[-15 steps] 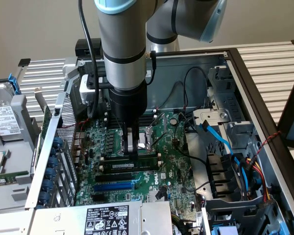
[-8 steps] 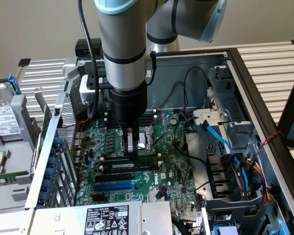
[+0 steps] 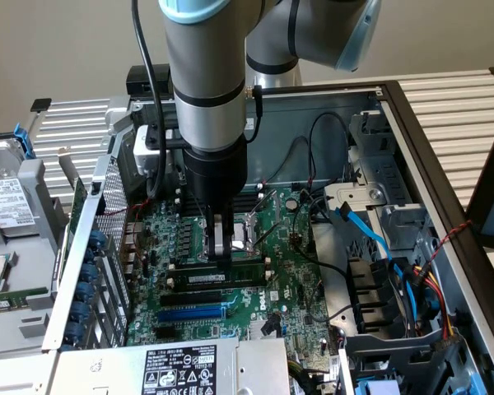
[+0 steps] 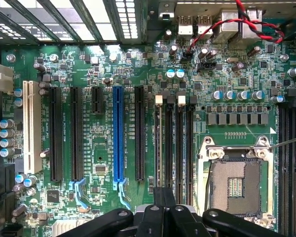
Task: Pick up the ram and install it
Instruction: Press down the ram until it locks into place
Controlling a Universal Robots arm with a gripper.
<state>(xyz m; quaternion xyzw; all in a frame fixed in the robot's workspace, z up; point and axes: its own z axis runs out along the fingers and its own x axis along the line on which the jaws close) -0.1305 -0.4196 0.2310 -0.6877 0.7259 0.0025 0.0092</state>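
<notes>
The closed hand (image 3: 221, 247) presses the ram (image 3: 216, 278) near the motherboard's (image 3: 288, 288) centre; press straight, evenly.

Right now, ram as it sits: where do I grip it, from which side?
Likely the top long edge of the ram, mid-length, from straight above, with the gripper across its thin faces. It appears to stand on edge among the black slots, so only its top is free.
</notes>
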